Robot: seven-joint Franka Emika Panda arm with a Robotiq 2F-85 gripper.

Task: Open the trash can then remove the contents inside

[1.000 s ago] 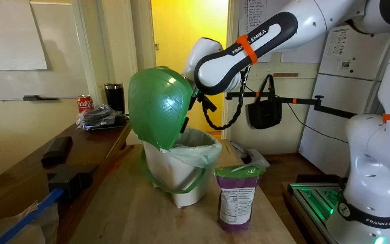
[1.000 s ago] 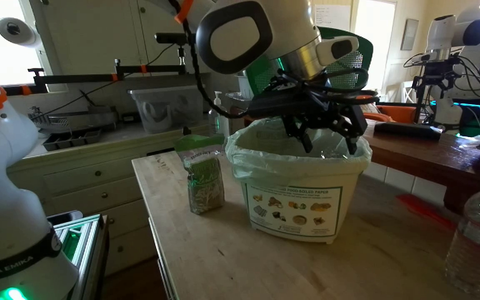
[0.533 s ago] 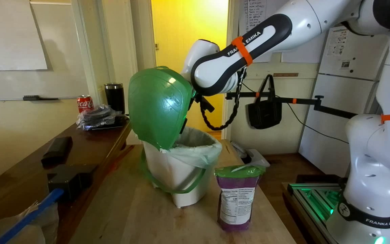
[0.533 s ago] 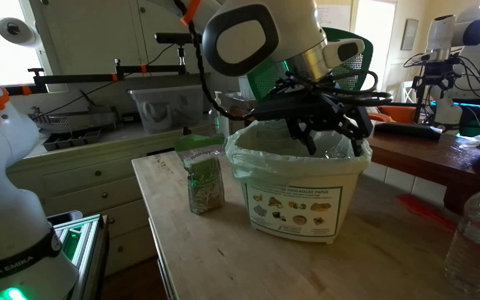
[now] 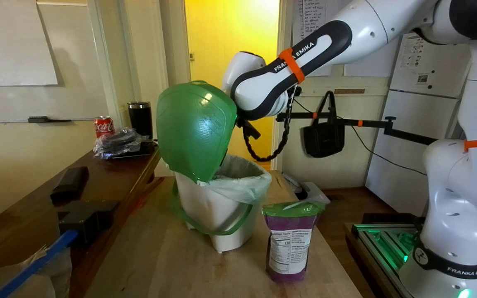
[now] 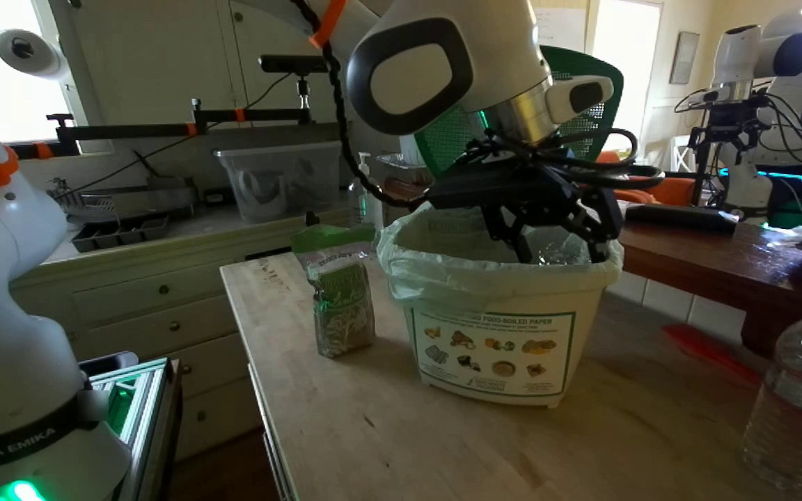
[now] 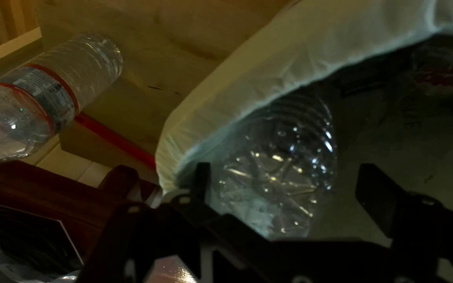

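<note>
The trash can [image 5: 218, 215] stands on the wooden table with its green lid [image 5: 197, 132] raised and a pale liner [image 6: 457, 275] folded over its rim. Inside it, a clear plastic bottle [image 7: 273, 157] lies base-up near one wall. My gripper [image 6: 561, 254] is open at the bin's mouth, pointing down. The wrist view shows the bottle's base between the two fingers, with a visible gap on the right. Touch at the left finger [image 7: 202, 177] I cannot tell. A purple packet [image 5: 290, 248] with a white label stands upright on the table beside the bin, in both exterior views.
Another clear bottle [image 6: 798, 403] stands on the table, on the bin's far side from the packet. A red flat thing [image 6: 711, 351] lies near the brown desk [image 5: 110, 207]. The raised lid rises close beside my wrist. Dark, unclear items [image 7: 446, 78] lie deeper in the bin.
My gripper has come down and moved a little away from the robot's base, its fingertips now lower at the bin's mouth. The bin and lid have shifted very slightly. The packet stays put.
</note>
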